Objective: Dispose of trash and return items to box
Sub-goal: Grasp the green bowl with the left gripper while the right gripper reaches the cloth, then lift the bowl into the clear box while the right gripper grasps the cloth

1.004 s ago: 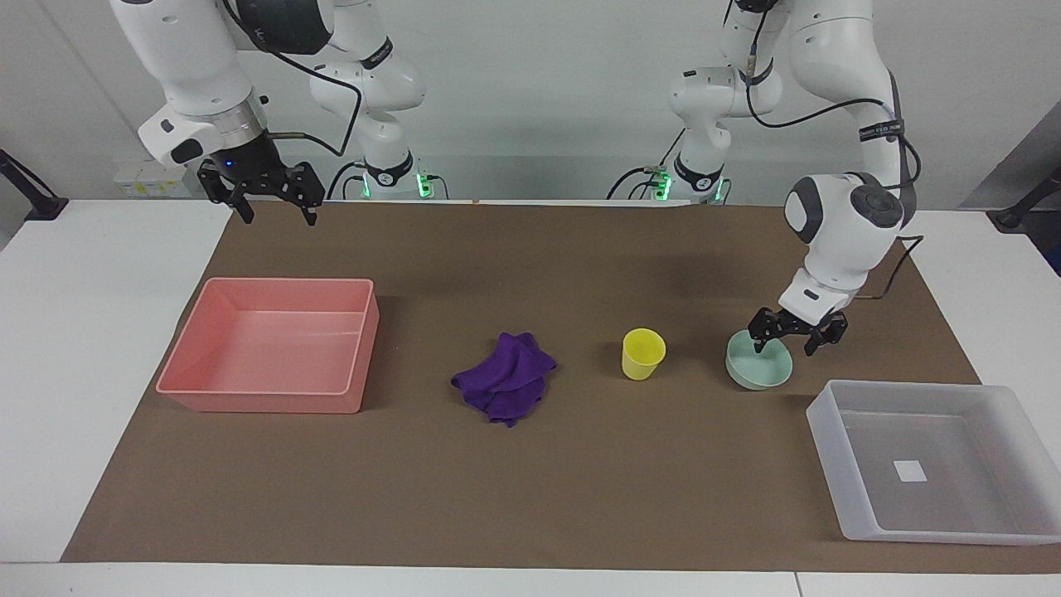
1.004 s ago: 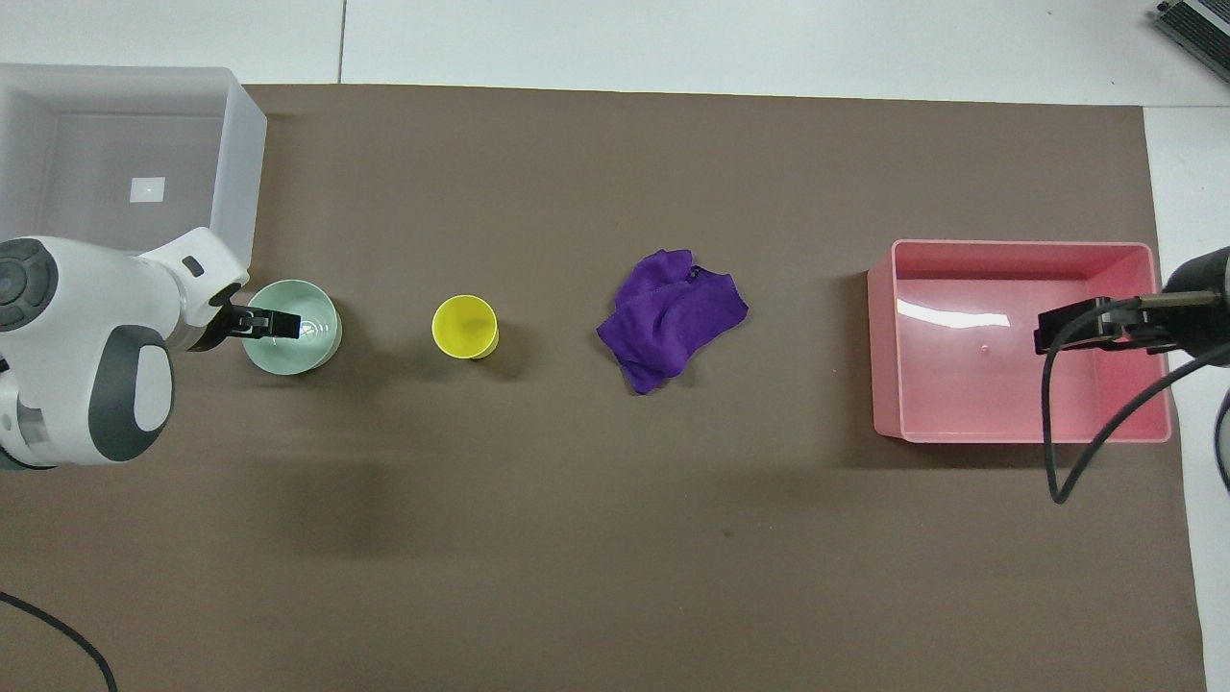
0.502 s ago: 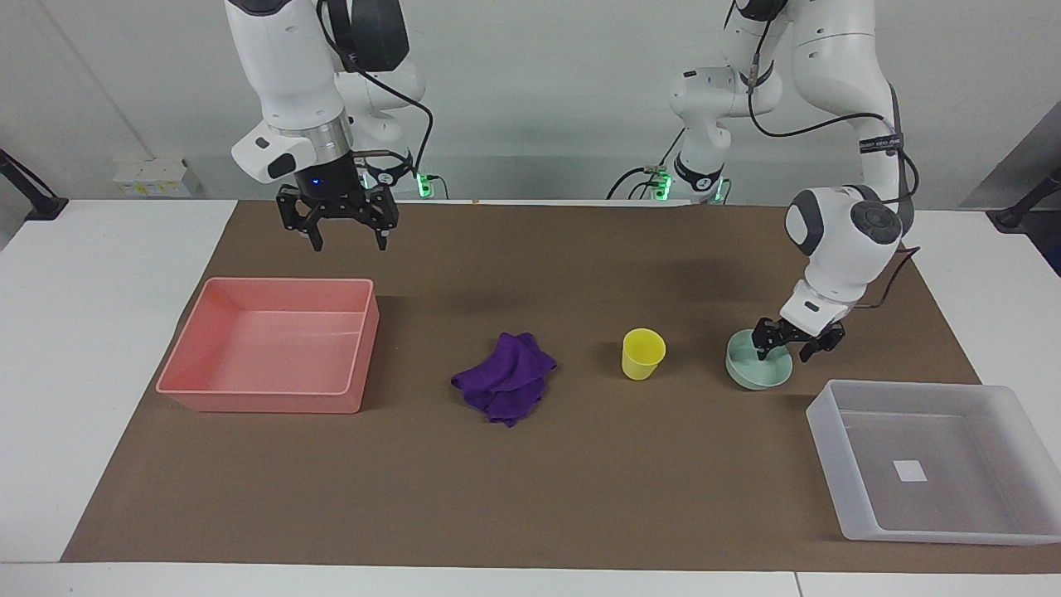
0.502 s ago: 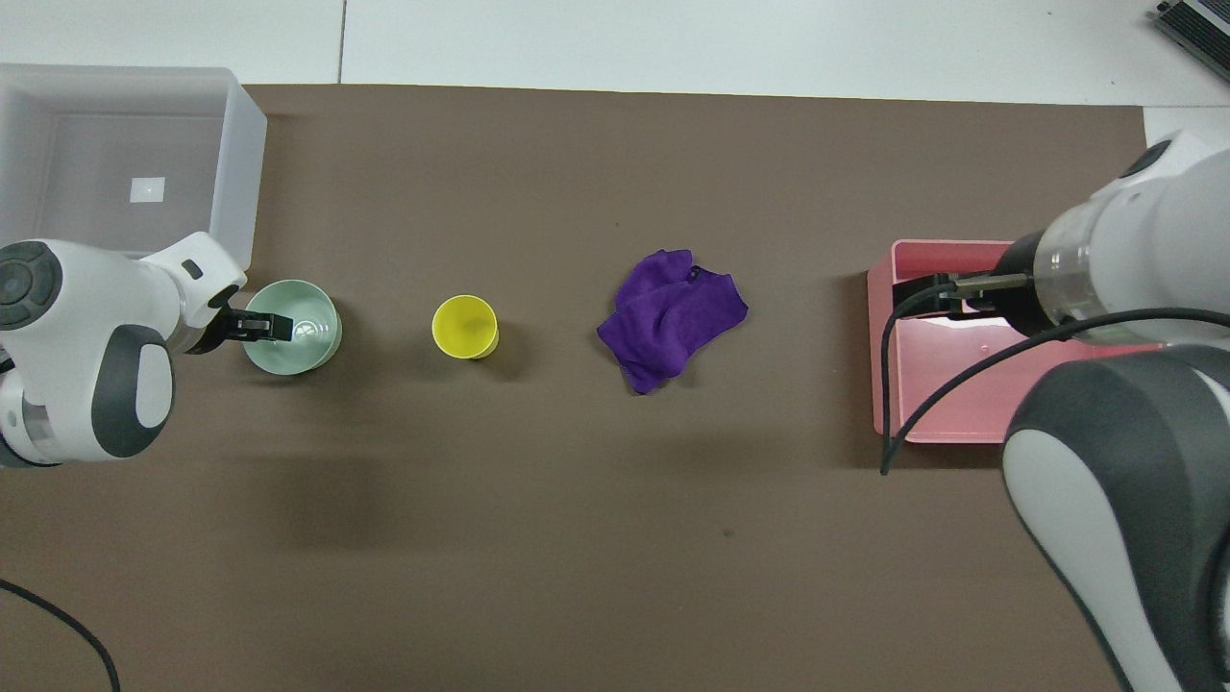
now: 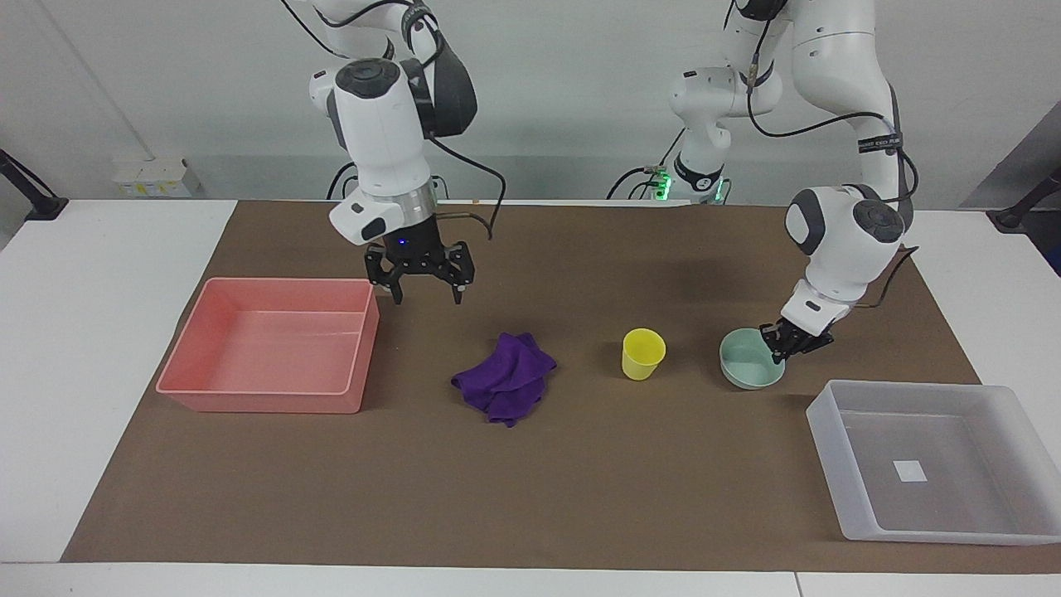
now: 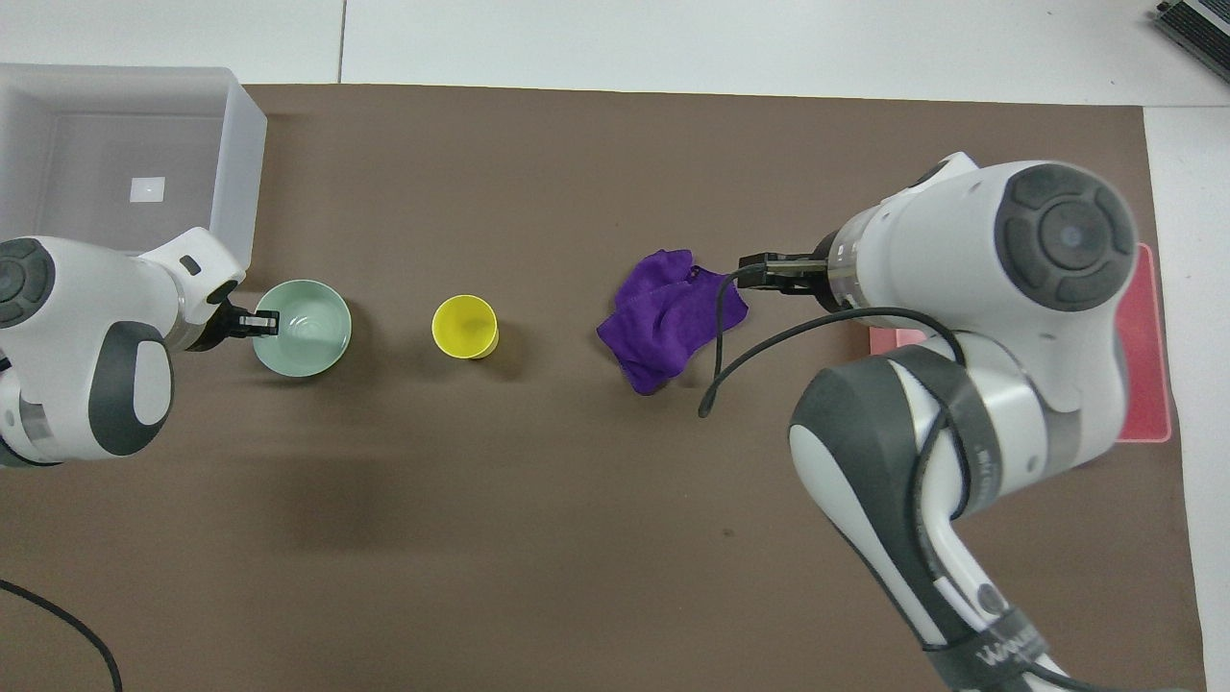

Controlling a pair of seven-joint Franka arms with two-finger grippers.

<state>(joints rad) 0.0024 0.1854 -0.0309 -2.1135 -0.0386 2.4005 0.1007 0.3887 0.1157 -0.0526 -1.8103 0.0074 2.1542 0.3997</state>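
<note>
- the bowl point(image 5: 751, 370) rim is pinched by the closed left gripper point(image 5: 789, 346), beside the cup point(image 5: 642, 354).
- the right gripper point(image 5: 424, 292) is held spread wide and empty, over the mat between bin point(image 5: 269, 344) and cloth point(image 5: 505, 377).

Soft purple cloth point(image 5: 504, 377); glossy pink plastic bin point(image 5: 269, 344); matt brown mat point(image 5: 530, 497).

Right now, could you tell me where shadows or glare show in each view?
Facing view: soft shadows lie on the mat under the purple cloth and beside the yellow cup; a faint glare streak crosses the pink bin floor. Overhead view: a broad dim shadow lies nearer the robots than the green bowl.
</note>
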